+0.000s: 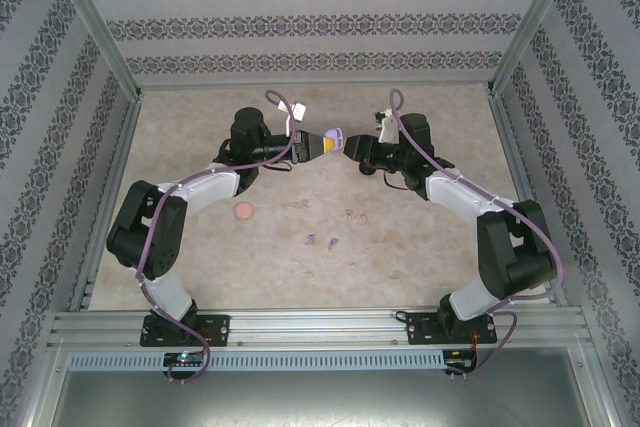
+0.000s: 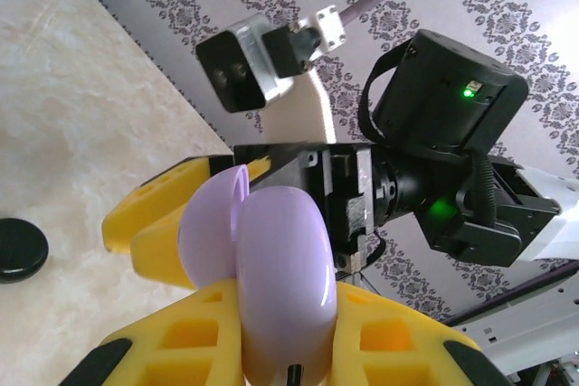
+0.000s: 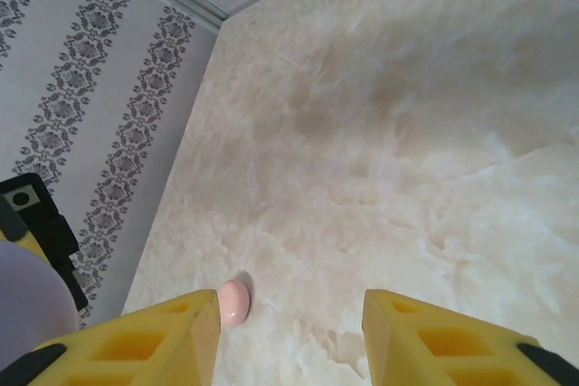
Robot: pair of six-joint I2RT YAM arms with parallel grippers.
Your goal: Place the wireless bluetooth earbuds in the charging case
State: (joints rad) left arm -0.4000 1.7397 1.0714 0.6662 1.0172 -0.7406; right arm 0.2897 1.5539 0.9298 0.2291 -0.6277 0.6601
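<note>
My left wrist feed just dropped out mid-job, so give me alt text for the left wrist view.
The left gripper clamps a purple charging case, lid ajar, between its yellow fingers. The right gripper, also yellow-fingered, sits close behind the case, with its black wrist and camera beyond. A black round case lies on the marble-look table at left.

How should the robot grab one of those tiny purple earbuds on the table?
Probably from straight above, pinching the left purple earbud across its body. It lies low on the table, with its twin apart beside it, so there's room either side.
</note>
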